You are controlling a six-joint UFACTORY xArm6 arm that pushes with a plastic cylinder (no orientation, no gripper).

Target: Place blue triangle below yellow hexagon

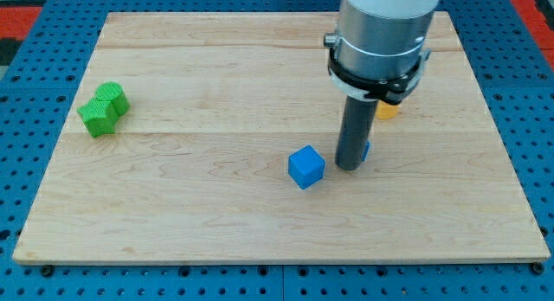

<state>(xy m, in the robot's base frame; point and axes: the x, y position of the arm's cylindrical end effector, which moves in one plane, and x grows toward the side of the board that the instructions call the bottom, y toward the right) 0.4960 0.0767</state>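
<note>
Gripper: none on this arm; my tip [349, 167] rests on the bench [216, 206], holding nothing.
Blue triangle [366, 150]: probably the blue sliver touching the rod's right side, mostly hidden.
Yellow hexagon [387, 110]: just above it, partly covered.
Blue cube [305, 166]: just left of my tip.
Green blocks [103, 109]: far left.

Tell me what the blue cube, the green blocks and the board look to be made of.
Blue cube: probably painted wood or plastic; even, matte colour, crisp edges. Green blocks: likely the same, with flat saturated colour and no grain. Board: light unpainted wood, going by the lengthwise grain and plank seams, smooth with a faint sheen. My tip stands right of the cube.
</note>
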